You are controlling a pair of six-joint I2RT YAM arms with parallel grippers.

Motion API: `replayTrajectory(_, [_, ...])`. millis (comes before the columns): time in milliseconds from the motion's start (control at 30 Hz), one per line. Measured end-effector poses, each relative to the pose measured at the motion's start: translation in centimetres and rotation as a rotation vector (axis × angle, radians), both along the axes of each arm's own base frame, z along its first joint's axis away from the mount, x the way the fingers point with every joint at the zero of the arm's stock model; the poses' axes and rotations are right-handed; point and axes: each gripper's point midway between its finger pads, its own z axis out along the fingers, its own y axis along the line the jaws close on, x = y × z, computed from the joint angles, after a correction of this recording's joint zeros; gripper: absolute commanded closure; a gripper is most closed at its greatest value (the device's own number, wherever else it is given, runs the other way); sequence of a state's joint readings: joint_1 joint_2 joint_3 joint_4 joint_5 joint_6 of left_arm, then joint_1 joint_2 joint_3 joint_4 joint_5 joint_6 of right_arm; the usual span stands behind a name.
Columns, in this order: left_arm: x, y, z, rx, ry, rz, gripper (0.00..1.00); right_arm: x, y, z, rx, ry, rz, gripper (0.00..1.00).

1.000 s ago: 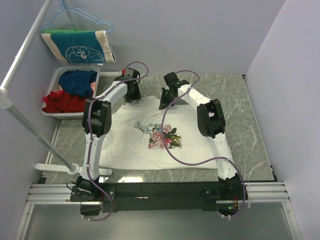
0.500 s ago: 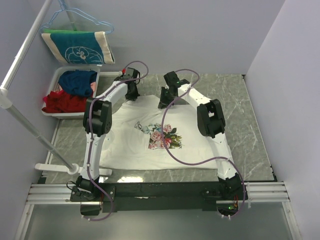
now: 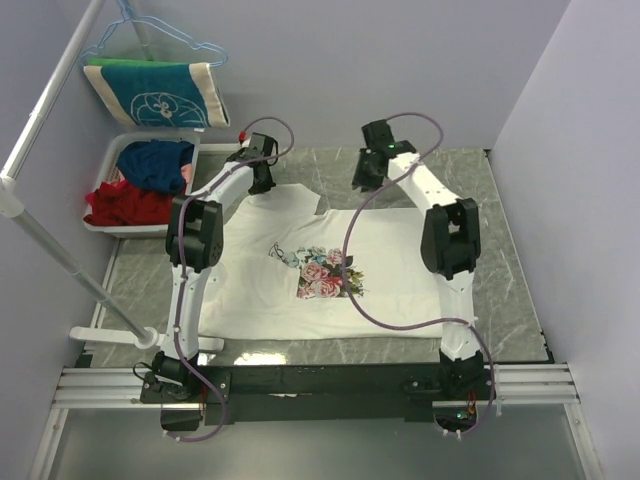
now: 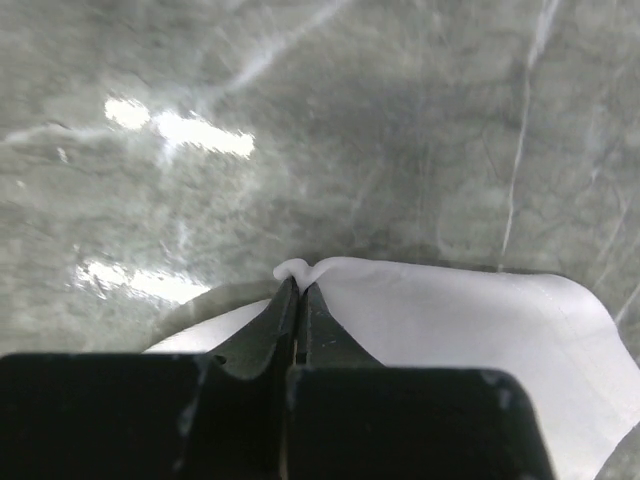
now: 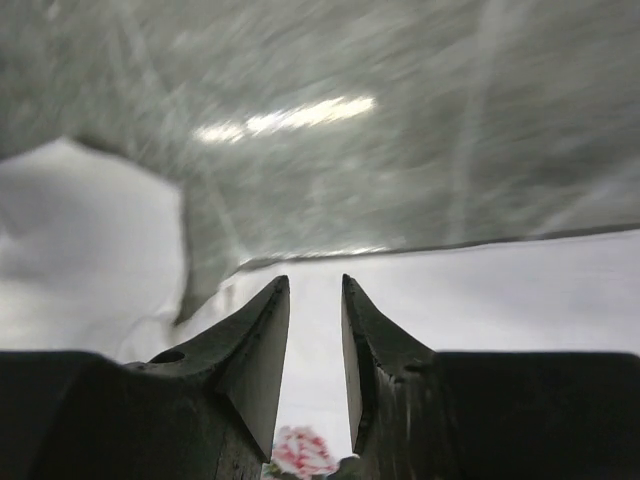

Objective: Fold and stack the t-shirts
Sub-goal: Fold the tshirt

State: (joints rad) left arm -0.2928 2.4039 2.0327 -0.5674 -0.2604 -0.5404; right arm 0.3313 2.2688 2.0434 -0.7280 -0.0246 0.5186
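Observation:
A cream-white t-shirt (image 3: 400,262) lies spread face up on the grey marble table (image 3: 500,200), its pink-and-blue flower print (image 3: 325,272) near the middle. My left gripper (image 3: 262,187) sits at the shirt's far left shoulder. In the left wrist view its jaws are shut on a small pinch of white cloth (image 4: 297,270). My right gripper (image 3: 363,188) hovers at the far edge, right of the collar. In the right wrist view its fingers (image 5: 262,330) stand apart over the white fabric (image 5: 520,290) with nothing between them.
A white basket (image 3: 113,160) holding blue and red clothes stands on the far left corner of the table. A teal cloth on a hanger (image 3: 155,92) hangs from the rack above it. Walls close in the back and right.
My left gripper has shut on the shoulder cloth. My right gripper has opened, let go near the collar and swung right and farther back.

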Motion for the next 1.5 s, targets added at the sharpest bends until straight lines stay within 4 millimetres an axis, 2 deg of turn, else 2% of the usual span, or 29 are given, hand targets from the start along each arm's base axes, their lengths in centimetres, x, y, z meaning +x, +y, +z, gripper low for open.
replayTrajectory(67, [0.3,0.4,0.1,0.009,-0.013,0.016,0.99,0.8,-2.6,0.4,-0.028,-0.013,-0.057,0.65])
replayTrajectory(133, [0.5,1.0,0.3,0.028,-0.023,0.036,0.99,1.3,-5.4,0.0,-0.057,-0.005,-0.115,0.65])
replayTrajectory(233, [0.8,2.0,0.5,0.057,-0.043,0.069,0.99,0.7,-9.1,-1.8,-0.101,0.052,-0.185,0.65])
replayTrajectory(367, [1.1,3.3,1.3,0.088,-0.067,0.121,0.99,-0.6,-12.5,-3.3,-0.151,0.121,-0.252,0.65])
replayTrajectory(467, [1.3,4.2,1.9,0.105,-0.082,0.15,0.99,-0.8,-13.8,-3.4,-0.169,0.132,-0.28,0.65])
replayTrajectory(733, [1.4,6.4,2.0,0.121,-0.08,0.196,0.99,-1.7,-16.4,-3.7,-0.243,0.168,-0.334,0.64])
replayTrajectory(833, [1.4,6.6,2.0,0.119,-0.076,0.199,0.99,-2.3,-17.8,-3.8,-0.274,0.189,-0.362,0.61])
replayTrajectory(867, [1.5,6.7,2.0,0.119,-0.074,0.199,0.99,-2.5,-18.5,-3.9,-0.29,0.198,-0.375,0.57])
replayTrajectory(1033, [1.8,6.6,2.3,0.105,-0.08,0.194,0.99,-3.1,-20.9,-4.0,-0.327,0.221,-0.421,0.5])
replayTrajectory(1100, [1.8,6.5,2.3,0.102,-0.078,0.191,0.99,-3.3,-21.5,-4.0,-0.329,0.229,-0.434,0.5])
replayTrajectory(1267, [1.8,6.5,2.2,0.093,-0.074,0.184,0.99,-3.1,-22.6,-5.0,-0.322,0.256,-0.452,0.49])
replayTrajectory(1500, [1.9,6.5,2.1,0.076,-0.068,0.175,0.99,-1.4,-23.7,-7.0,-0.283,0.285,-0.468,0.49])
